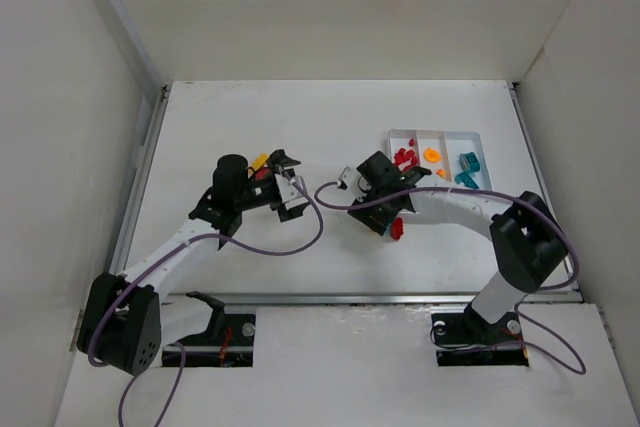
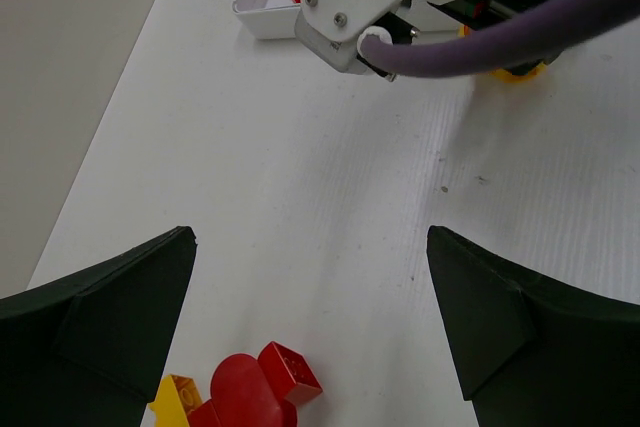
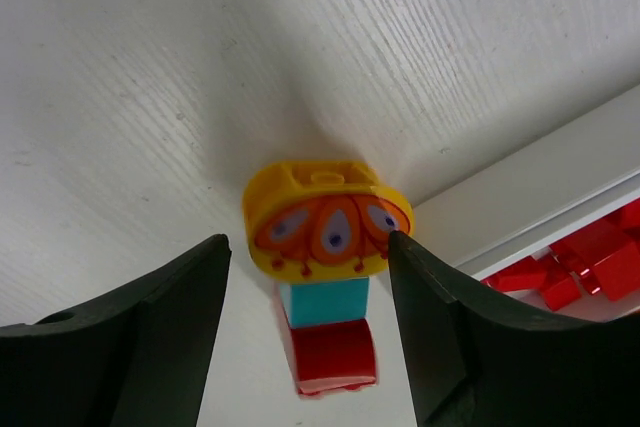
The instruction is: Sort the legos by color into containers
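Three tray point(image 1: 436, 132) compartments at 2 o'clock part-filled: red legos point(image 1: 405, 159), orange legos point(image 1: 432, 156), cyan legos point(image 1: 467, 167). Sorting judged unfinished. Unsorted: red-yellow cluster point(image 2: 250, 392) at 6 o'clock of left wrist view, by left gripper point(image 2: 310, 317), fingers spread wide; yellow-cyan-red stack point(image 3: 323, 299) straddled by right gripper point(image 3: 308, 239), jaws parted, nothing clamped.

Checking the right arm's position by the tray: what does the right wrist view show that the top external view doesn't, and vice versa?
Only the right wrist: the stack between the fingers of the right gripper is a yellow printed piece, a cyan brick and a red piece joined. Only the top external: all three compartments of the tray, holding red, orange and cyan, and the left gripper beside loose yellow and red bricks. Both: the tray wall and the red bricks inside it.
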Controlling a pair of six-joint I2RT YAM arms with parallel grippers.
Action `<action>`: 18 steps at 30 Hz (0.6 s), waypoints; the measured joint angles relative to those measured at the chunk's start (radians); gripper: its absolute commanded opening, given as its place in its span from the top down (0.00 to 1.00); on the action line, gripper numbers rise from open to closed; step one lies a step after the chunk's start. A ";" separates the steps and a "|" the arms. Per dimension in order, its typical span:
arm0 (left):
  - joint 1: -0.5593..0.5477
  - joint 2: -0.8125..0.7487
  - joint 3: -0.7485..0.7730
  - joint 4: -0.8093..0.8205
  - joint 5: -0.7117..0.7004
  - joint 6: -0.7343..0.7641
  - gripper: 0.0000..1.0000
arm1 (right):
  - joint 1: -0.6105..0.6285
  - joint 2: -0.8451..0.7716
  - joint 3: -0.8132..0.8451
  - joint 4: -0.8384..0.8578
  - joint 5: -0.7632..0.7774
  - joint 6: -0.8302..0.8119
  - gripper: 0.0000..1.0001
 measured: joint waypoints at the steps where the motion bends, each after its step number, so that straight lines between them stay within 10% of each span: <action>1: 0.000 0.000 0.000 0.000 0.000 0.000 0.00 | 0.000 0.010 0.001 -0.002 0.003 0.003 0.30; 9: 0.000 0.000 0.000 0.000 0.000 0.000 0.00 | 0.003 0.059 0.040 -0.026 0.040 0.008 0.31; 18: 0.000 0.000 -0.002 0.000 0.000 0.000 0.00 | 0.012 0.077 0.069 -0.019 0.058 0.015 0.65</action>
